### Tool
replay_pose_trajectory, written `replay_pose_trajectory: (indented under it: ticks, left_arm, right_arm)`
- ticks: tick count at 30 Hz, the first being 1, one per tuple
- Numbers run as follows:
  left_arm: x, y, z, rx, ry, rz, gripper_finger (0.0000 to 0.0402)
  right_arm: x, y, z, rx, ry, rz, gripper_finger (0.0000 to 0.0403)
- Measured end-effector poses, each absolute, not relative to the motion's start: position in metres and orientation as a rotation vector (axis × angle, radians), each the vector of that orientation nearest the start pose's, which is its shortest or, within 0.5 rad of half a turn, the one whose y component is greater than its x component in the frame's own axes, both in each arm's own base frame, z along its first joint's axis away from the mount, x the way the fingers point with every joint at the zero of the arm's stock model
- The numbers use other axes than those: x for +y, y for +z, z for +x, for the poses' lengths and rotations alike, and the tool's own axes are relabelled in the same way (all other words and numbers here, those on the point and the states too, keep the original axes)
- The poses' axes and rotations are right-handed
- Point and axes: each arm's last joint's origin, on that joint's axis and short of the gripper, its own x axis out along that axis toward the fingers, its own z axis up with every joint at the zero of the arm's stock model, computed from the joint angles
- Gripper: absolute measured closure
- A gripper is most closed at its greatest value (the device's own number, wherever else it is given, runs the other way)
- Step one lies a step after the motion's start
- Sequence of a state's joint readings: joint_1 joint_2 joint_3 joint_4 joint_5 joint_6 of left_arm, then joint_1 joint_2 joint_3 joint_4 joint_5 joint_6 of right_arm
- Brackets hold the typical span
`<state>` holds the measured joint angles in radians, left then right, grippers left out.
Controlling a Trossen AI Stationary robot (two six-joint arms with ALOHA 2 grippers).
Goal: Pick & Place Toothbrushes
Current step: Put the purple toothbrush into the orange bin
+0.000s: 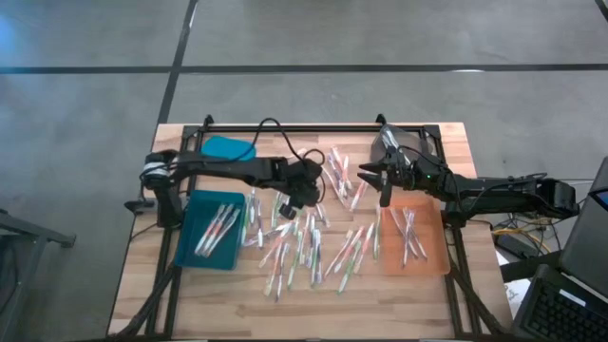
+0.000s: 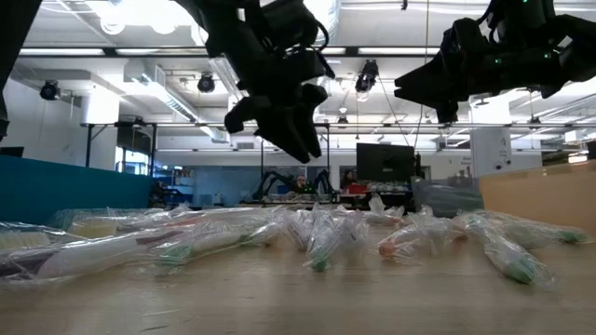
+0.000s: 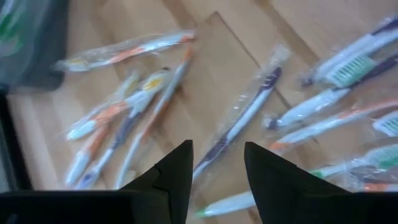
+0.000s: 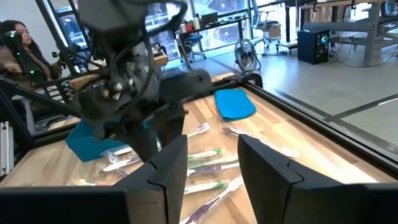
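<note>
Here the left gripper (image 1: 306,197) hovers above the toothbrushes (image 1: 309,242) scattered across the middle of the counter (image 1: 446,142), its fingers (image 3: 174,174) spread and holding nothing. The right gripper (image 1: 372,177) hangs over the pile's far edge, fingers (image 4: 168,165) likewise apart and empty. Several brushes already lie in the teal tray (image 1: 190,252) and the orange tray (image 1: 432,261). The wrappers overlap, so a descent could well snag two at once, or the slick film could slip free.

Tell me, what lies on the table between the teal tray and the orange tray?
In the high view, many loose wrapped toothbrushes lie scattered on the wood between the teal tray and the orange tray.
</note>
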<state>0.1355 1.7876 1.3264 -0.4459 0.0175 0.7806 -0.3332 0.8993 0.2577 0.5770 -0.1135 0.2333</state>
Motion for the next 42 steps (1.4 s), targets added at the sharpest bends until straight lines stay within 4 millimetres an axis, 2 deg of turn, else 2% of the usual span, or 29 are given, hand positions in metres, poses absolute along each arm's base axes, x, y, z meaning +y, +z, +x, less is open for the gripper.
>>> replay_pose_trajectory:
  ticks: [12,22,33,42]
  left_arm:
    - [0.068,0.203,0.407,1.024,-0.27,0.687,0.0275]
    - [0.076,0.165,0.425,1.221,-0.322,0.709,0.0273]
    - [0.076,0.162,0.428,1.209,-0.376,0.784,0.0286]
    - [0.077,0.162,0.431,1.171,-0.381,0.822,0.0363]
  right_arm:
    - [-0.057,0.204,0.175,0.05,-0.228,0.253,0.0245]
    - [-0.057,0.199,0.175,0.103,-0.232,0.264,0.024]
    - [-0.056,0.192,0.174,0.169,-0.239,0.27,0.0281]
    - [-0.056,0.191,0.173,0.18,-0.24,0.27,0.0314]
